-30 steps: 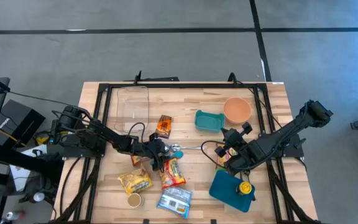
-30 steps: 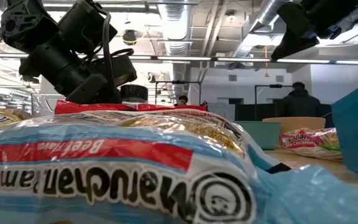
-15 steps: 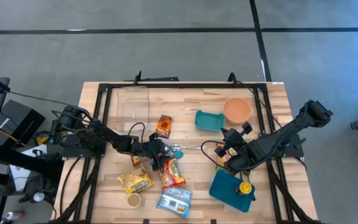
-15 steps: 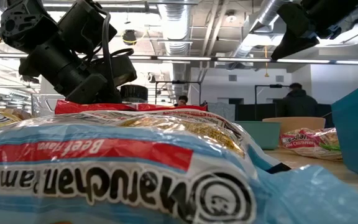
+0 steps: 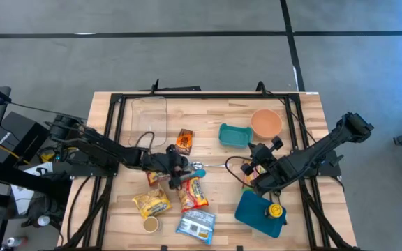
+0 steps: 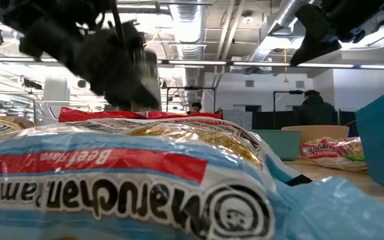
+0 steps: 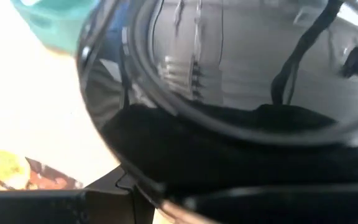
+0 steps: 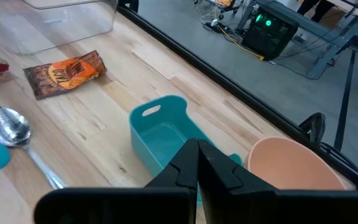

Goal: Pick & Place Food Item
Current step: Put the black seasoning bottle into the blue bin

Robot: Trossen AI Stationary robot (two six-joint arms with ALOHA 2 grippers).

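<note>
red snack packet (image 5: 193, 194) lies under the low, outstretched left hand (image 5: 176, 176), whose finger state i cannot tell

Grey floor (image 5: 187, 42) crossed by dark lines surrounds the wooden table (image 5: 208, 111); exposed ceiling ducts (image 6: 192, 27) hang overhead, with perhaps two people (image 6: 315, 107) far off.

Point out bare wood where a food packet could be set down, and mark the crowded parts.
Free: the strip between the clear container and the teal bin, behind the orange snack packet. Crowded: the front, where the packets cluster under the left gripper, and around the blue tray.
</note>
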